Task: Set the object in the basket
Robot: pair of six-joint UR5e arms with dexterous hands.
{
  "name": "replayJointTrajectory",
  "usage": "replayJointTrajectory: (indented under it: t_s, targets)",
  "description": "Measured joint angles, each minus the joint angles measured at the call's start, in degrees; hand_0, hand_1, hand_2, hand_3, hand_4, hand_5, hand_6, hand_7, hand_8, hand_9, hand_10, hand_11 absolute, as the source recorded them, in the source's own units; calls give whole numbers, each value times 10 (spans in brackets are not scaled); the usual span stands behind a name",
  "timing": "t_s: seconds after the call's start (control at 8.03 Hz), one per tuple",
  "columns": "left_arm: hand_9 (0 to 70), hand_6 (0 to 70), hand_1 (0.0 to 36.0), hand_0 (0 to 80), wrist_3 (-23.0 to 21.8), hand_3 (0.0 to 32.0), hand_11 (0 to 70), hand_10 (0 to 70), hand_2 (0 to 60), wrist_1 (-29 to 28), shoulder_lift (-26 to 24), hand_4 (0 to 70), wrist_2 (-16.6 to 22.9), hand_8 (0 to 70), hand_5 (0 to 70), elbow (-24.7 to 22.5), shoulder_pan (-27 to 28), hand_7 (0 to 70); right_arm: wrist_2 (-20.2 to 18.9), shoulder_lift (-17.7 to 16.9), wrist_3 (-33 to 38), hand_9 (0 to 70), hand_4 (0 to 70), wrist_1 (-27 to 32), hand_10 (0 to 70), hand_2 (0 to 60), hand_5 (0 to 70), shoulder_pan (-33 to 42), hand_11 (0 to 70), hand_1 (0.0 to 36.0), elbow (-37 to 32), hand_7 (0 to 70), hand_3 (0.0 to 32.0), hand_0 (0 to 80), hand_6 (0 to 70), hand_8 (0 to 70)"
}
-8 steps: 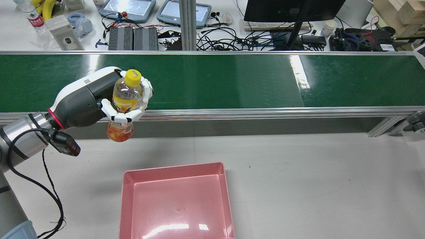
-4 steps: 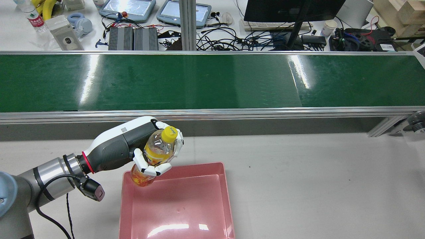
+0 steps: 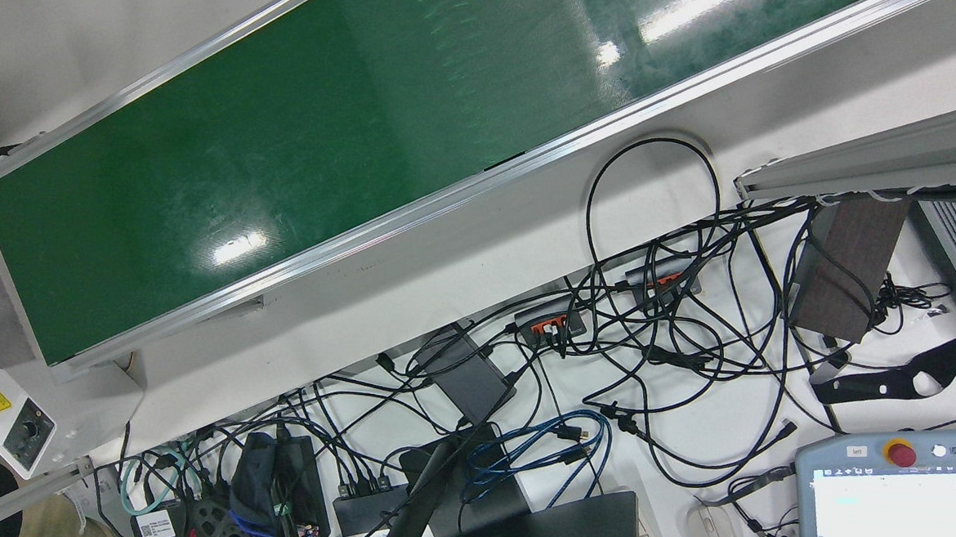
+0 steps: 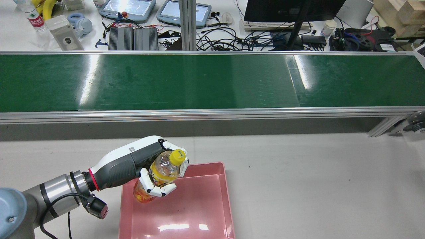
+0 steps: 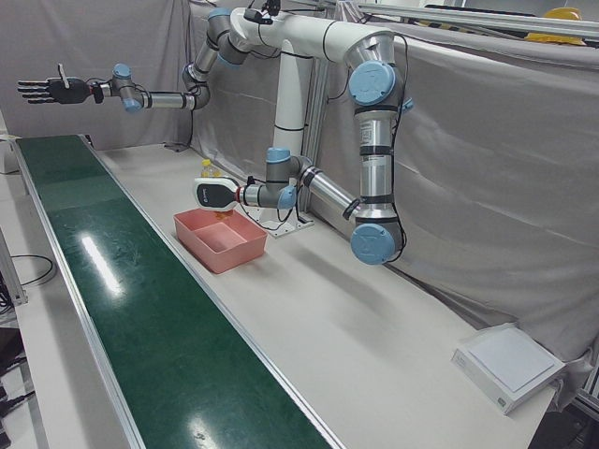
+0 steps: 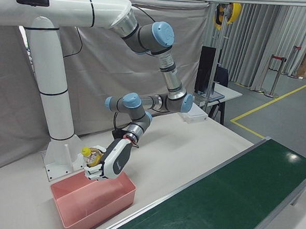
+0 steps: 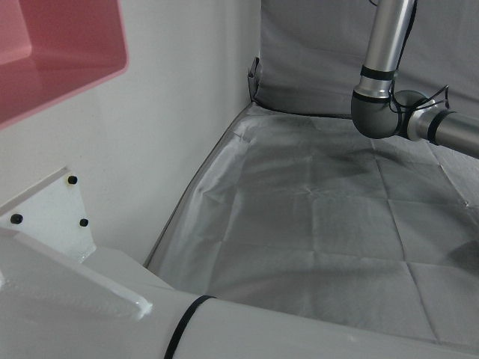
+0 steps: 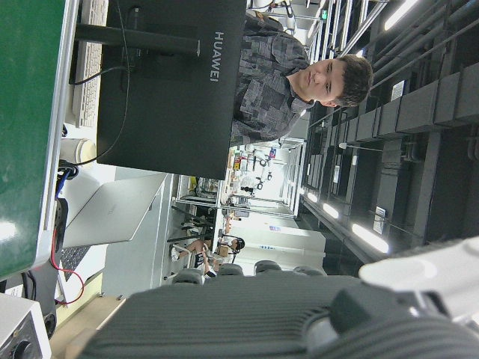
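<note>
Left hand had its fingers clamped around the middle of the bottle, over the label band. Bottle was off the counter, tilted, yellow cap toward the far right, base down toward the near left. It hung over the far-left corner of the pink basket, base just inside the left wall. From the rear view I couldn't tell whether the base touched the basket floor; the right-front view suggested it sat slightly above.

Right hand was parked high and well away at the far end of the green belt, fingers spread, holding nothing.

Handling, my read:
- Clear plastic bottle, orange drink, looked only partly full, so moderately heavy and bottom-weighted.
- Walls are thin and would flex under a hard squeeze; the smooth label film is slippery.
- Mid-body wrap was the right hold: near the centre of mass, widest contact. Neck or cap hold would let it swing.
- Not fragile; a short drop into the basket should be fine, but it's round and would likely roll toward the right wall if released tilted.

Basket was otherwise empty. Step in hand looked like lower-and-release; task nearly done.
</note>
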Motion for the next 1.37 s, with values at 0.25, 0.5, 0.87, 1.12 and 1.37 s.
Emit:
replayJointTrajectory:
  t_s: [0.25, 0.5, 0.87, 1.12, 1.37]
  targets:
    - [293, 90, 0, 540, 2, 0, 355, 240, 0, 11, 4, 173, 3, 206, 514, -4, 3, 171, 0, 0, 0, 0, 0, 0, 0, 0, 0, 0, 0, 0, 0, 0, 0, 0, 0, 0]
    - [135, 16, 0, 409, 3, 26, 79, 58, 0, 10, 29, 137, 5, 103, 253, -22, 3, 44, 0, 0, 0, 0, 0, 0, 0, 0, 0, 0, 0, 0, 0, 0, 0, 0, 0, 0]
    - [119, 14, 0, 465, 3, 30, 27, 19, 0, 5, 67, 144, 5, 90, 207, -65, 5, 32, 0, 0, 0, 0, 0, 0, 0, 0, 0, 0, 0, 0, 0, 0, 0, 0, 0, 0]
    - [116, 11, 0, 475, 3, 36, 32, 21, 0, 3, 69, 131, 6, 88, 194, -70, 6, 31, 0, 0, 0, 0, 0, 0, 0, 0, 0, 0, 0, 0, 0, 0, 0, 0, 0, 0]
    - [119, 11, 0, 494, 2, 30, 30, 18, 0, 2, 70, 129, 6, 89, 190, -78, 4, 29, 0, 0, 0, 0, 0, 0, 0, 0, 0, 0, 0, 0, 0, 0, 0, 0, 0, 0]
